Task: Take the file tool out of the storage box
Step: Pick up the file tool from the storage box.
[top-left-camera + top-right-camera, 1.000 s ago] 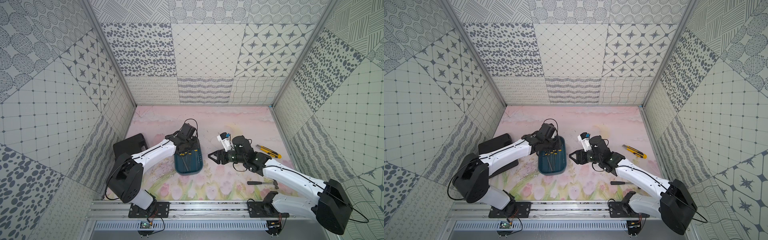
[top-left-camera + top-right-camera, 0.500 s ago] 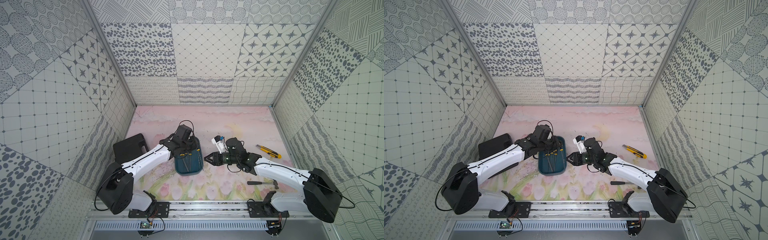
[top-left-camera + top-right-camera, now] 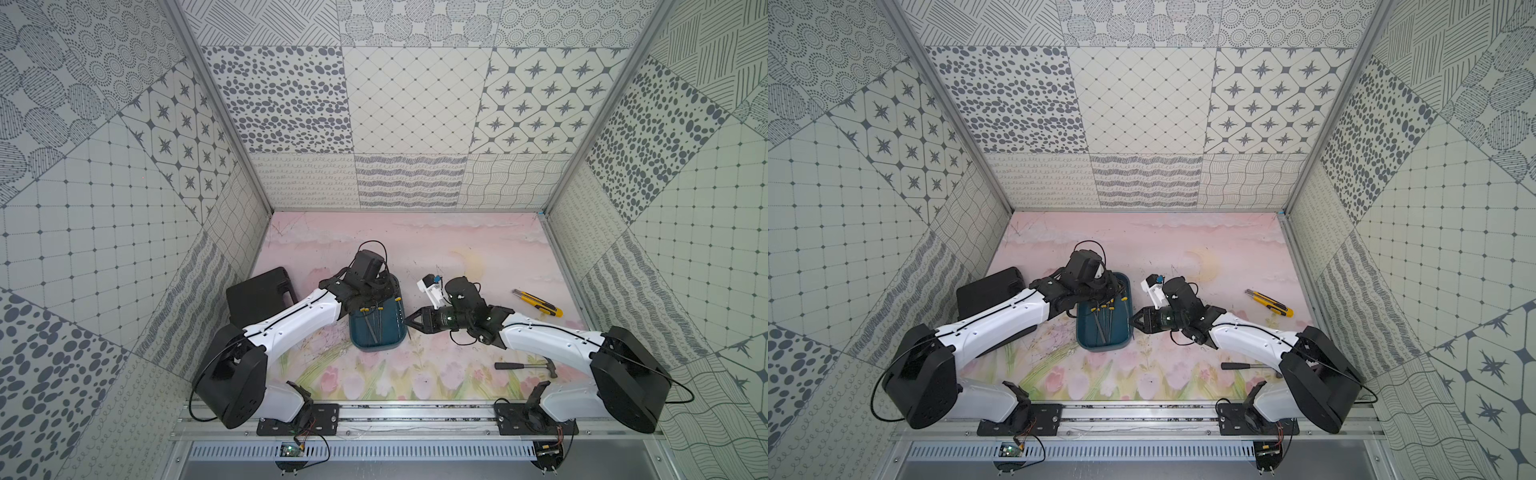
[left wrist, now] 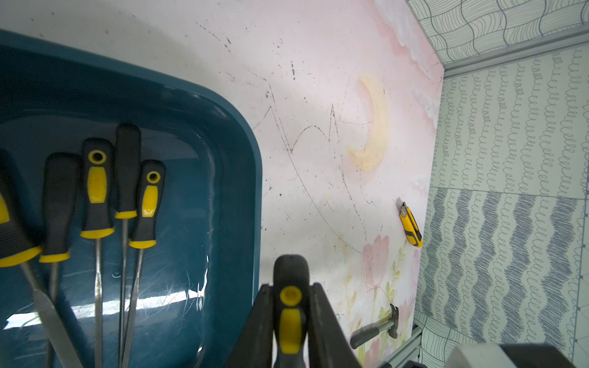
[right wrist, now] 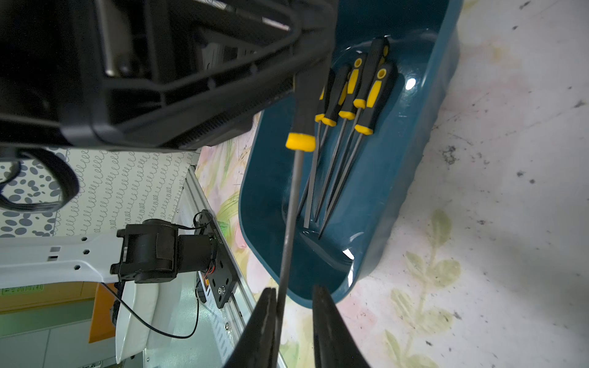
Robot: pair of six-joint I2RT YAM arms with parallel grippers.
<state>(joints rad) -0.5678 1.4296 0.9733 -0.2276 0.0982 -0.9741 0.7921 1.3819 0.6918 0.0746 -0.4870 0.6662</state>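
The storage box (image 3: 376,334) (image 3: 1104,334) is a dark teal tray at mid table with several black-and-yellow files (image 4: 95,191) lying in it. My left gripper (image 4: 290,288) (image 3: 384,299) is shut on the black-and-yellow handle of one file tool (image 5: 289,210), held over the box's right rim. Its grey shaft runs toward my right gripper (image 5: 293,291) (image 3: 409,326). The right jaws stand apart around the shaft's end: it lies against one finger (image 5: 266,306), with a gap to the other.
A yellow utility knife (image 3: 537,303) lies at the right of the table. A hammer (image 3: 525,368) lies in front of it near the right arm. A flat black case (image 3: 259,293) sits left of the box, behind the left arm.
My right arm has moved left to the box's right rim and its jaws have narrowed around the file's shaft. The left gripper has kept its grip on the handle.
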